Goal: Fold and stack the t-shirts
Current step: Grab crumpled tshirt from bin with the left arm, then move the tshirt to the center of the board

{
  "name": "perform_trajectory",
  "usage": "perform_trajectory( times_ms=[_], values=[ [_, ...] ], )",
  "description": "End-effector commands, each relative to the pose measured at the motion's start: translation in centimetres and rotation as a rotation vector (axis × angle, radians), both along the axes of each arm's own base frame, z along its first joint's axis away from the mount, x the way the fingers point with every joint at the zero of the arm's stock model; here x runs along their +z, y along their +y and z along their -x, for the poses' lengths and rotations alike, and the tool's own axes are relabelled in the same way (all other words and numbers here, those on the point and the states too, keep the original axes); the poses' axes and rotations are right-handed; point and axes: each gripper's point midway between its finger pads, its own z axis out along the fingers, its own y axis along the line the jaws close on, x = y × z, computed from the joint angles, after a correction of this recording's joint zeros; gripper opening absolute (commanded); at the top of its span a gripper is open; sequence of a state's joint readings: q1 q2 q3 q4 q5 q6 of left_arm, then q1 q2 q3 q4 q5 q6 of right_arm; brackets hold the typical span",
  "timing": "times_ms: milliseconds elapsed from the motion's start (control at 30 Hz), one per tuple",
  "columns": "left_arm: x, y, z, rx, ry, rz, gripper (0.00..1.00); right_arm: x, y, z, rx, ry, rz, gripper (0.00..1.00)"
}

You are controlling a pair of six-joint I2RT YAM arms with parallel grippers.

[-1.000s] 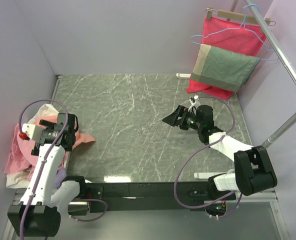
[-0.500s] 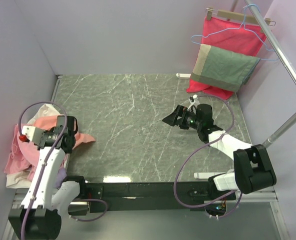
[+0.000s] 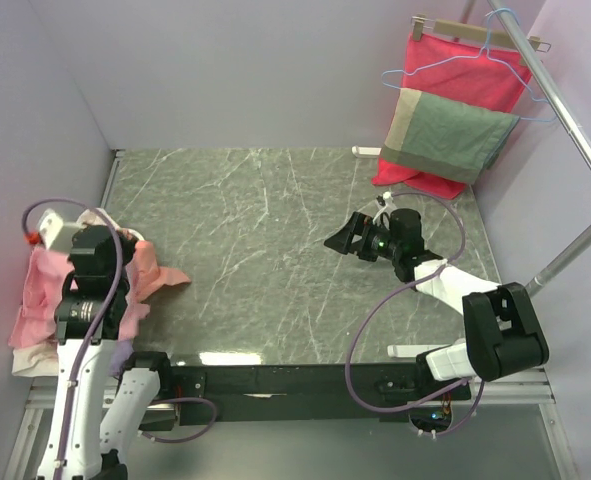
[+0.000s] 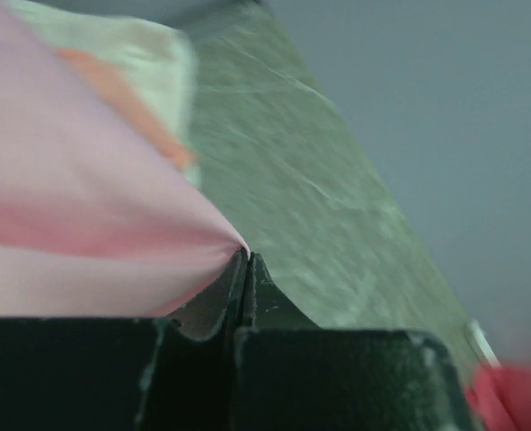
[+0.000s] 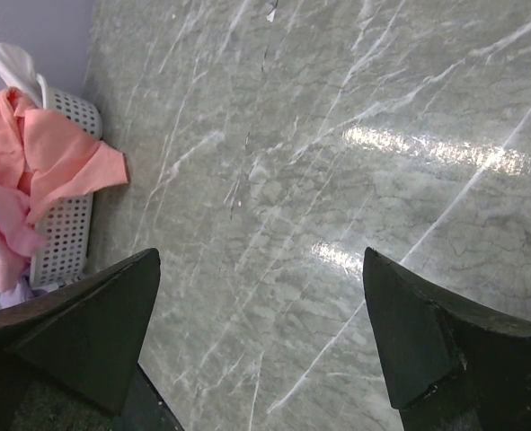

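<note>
Pink t-shirt (image 4: 76,206) pinched in left fingers (image 4: 218,303), visible from wrist and above.

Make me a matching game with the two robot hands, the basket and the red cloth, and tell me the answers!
Things:
1. left gripper
2. right gripper
3. basket
4. red cloth

Descriptions:
A. hanging up at the back
B. open, holding nothing
C. shut on the pink t-shirt
D. white, with little holes

Pairs: 1-C, 2-B, 3-D, 4-A.
</note>
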State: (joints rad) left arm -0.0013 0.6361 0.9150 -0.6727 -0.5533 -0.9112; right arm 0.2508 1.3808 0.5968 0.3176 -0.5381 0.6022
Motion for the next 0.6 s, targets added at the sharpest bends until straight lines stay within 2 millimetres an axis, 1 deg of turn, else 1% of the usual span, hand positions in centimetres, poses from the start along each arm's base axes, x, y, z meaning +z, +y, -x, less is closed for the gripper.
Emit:
perform_trajectory(
  times_ms=[0,33,67,100,133,167,200,233,267,300,333,367,400,433,467,500,533,567],
  values=[
    [8.4,-12.3,-4.6,-0.756,-0.307,-0.037,0.01,1.4,-0.3,-1.1,-0.033,-0.060,0.004,1.00],
    [9.9,-14.3,-4.9,-0.864,-0.368,-0.044,0.01,1.4,-0.6,-1.2,-0.045,-0.066,0.015,1.00],
    [9.2,-16.2,-6.1,-0.954,-0.345,-0.030,0.01,1.3,-0.8,-1.1,-0.057,-0.065,0.026,1.00],
    [9.7,-19.8,-5.7,-1.066,-0.351,-0.029,0.01,1.5,-1.4,-1.2,-0.089,-0.072,0.045,1.00],
    [9.5,-21.8,-5.9,-1.135,-0.334,-0.090,0.01,1.6,-1.7,-1.1,-0.099,-0.077,0.055,1.00],
    [7.4,-24.7,-7.0,-1.217,-0.262,-0.107,0.01,1.5,-2.0,-1.0,-0.111,-0.080,0.065,1.00],
    [7.9,-29.0,-5.6,-1.359,-0.275,-0.158,0.01,1.9,-2.5,-0.9,-0.139,-0.089,0.080,0.99],
    [6.9,-31.0,-5.8,-1.396,-0.234,-0.178,0.01,1.8,-3.4,-1.2,-0.186,-0.096,0.108,0.98],
    [3.9,-33.8,-6.7,-1.450,-0.146,-0.195,0.01,1.7,-4.0,-1.2,-0.217,-0.098,0.128,0.98],
    [3.8,-37.5,-5.1,-1.542,-0.152,-0.222,0.01,2.1,-4.8,-1.0,-0.254,-0.101,0.147,0.97],
    [2.7,-38.7,-5.7,-1.524,-0.121,-0.266,0.01,2.0,-6.1,-1.3,-0.325,-0.104,0.185,0.96],
    [0.0,-40.9,-6.3,-1.547,-0.055,-0.274,0.01,1.9,-6.7,-1.2,-0.350,-0.109,0.205,0.95],
    [-0.8,-43.0,-5.5,-1.588,-0.056,-0.273,0.01,2.3,-7.6,-0.7,-0.389,-0.110,0.227,0.95],
    [-2.0,-43.9,-5.6,-1.589,-0.031,-0.268,0.01,2.5,-9.0,-0.9,-0.460,-0.115,0.258,0.96],
    [-4.6,-44.9,-6.2,-1.585,0.028,-0.262,0.01,2.5,-9.4,-0.6,-0.477,-0.116,0.269,0.99],
    [-5.5,-45.3,-6.4,-1.566,0.044,-0.239,0.01,3.2,-10.0,-0.2,-0.500,-0.135,0.279,1.00],
    [-6.3,-45.4,-6.8,-1.540,0.059,-0.228,0.12,3.3,-10.5,0.0,-0.512,-0.142,0.298,1.00],
    [-8.3,-44.6,-7.7,-1.470,0.101,-0.241,0.25,3.9,-10.8,0.3,-0.520,-0.163,0.305,1.00]
  ],
)
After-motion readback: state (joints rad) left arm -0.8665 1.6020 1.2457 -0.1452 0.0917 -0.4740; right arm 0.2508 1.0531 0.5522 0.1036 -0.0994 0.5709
